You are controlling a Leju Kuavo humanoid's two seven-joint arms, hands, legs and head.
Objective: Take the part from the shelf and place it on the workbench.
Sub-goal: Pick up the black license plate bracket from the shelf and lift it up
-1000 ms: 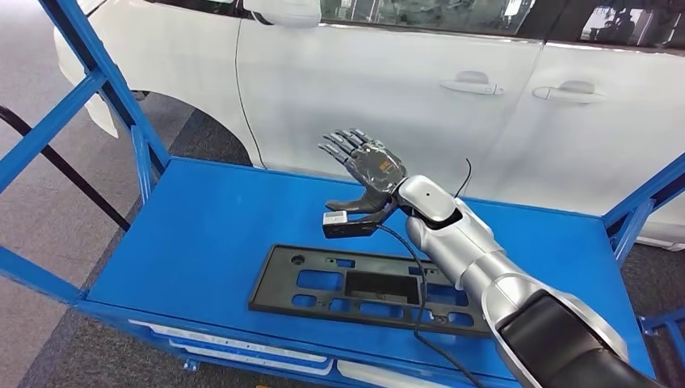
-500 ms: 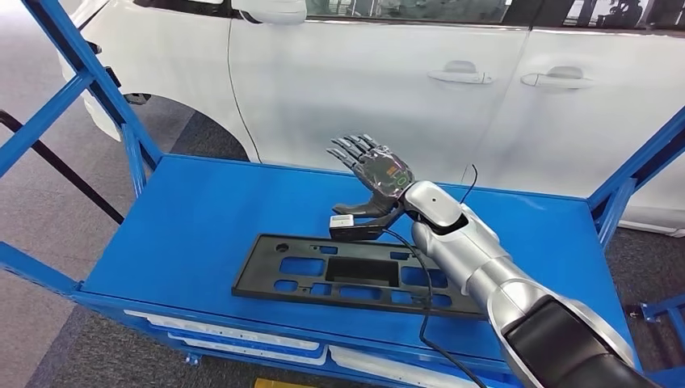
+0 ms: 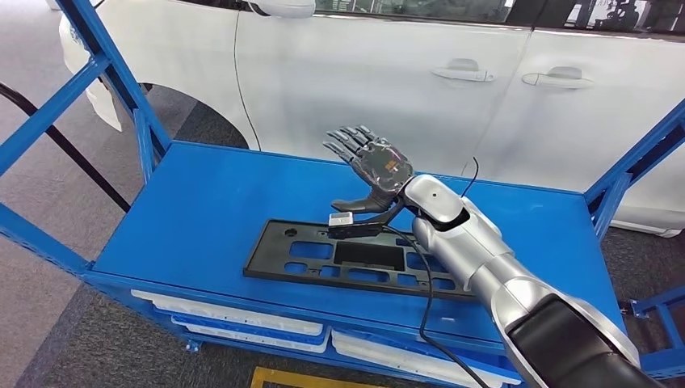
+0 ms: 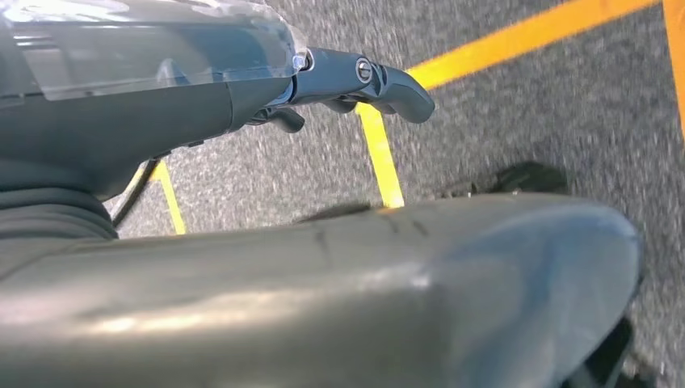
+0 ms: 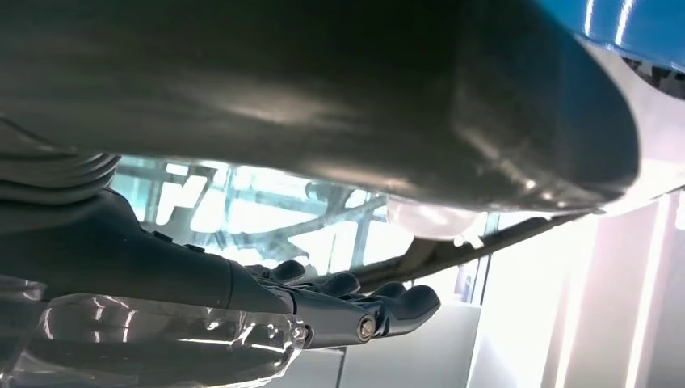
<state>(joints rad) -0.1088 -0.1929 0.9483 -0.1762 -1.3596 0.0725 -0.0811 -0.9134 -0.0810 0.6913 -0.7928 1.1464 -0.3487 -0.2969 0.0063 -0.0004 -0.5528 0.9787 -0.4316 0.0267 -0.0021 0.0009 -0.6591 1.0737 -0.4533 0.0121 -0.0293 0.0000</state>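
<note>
The flat black plastic part with rectangular cut-outs (image 3: 355,261) lies on the blue metal workbench top (image 3: 202,210), just below and nearer than the right hand (image 3: 373,167), whose fingers (image 3: 346,142) are spread and empty. The hanging left hand (image 4: 242,81) holds nothing. A careless descent could shove the part toward the white car door (image 3: 363,81) beyond.

A white car (image 3: 388,73) stands just behind the blue frame (image 3: 121,97), on grey floor (image 4: 501,121) with yellow lines (image 4: 380,153).

Car workshop — white car (image 3: 388,81) beside blue workbench (image 3: 202,210) (yellow-lined floor).
</note>
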